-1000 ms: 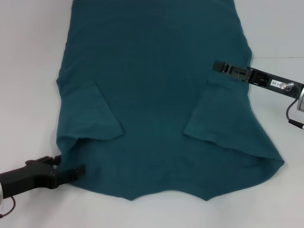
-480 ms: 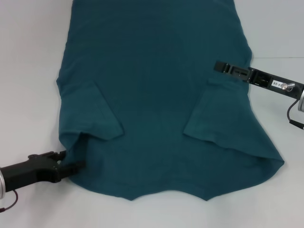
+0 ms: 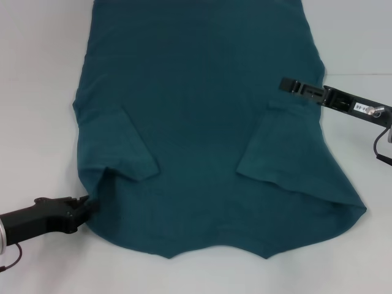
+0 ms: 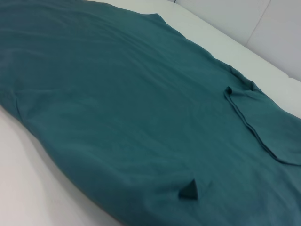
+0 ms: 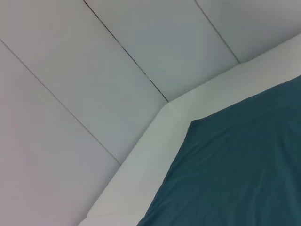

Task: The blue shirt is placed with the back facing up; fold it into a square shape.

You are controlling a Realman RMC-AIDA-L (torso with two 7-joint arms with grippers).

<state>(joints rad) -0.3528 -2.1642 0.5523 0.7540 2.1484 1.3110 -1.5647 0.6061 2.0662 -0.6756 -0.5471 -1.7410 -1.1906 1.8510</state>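
Dark teal-blue cotton T-shirt (image 3: 202, 128) lies flat, back up, on the white table (image 3: 37, 92).
Left gripper (image 3: 86, 207) touches its near-left edge; right gripper (image 3: 288, 84) sits over the right side; jaw states can't be told.

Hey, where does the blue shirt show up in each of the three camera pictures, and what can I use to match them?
Head view: the blue shirt fills the middle, top to bottom, on the white table.
Left wrist view: it covers most of the picture.
Right wrist view: only one edge and corner show.
Shared landmark: the shirt's edge against the white table; the folded-in sleeve also shows in the left wrist view.
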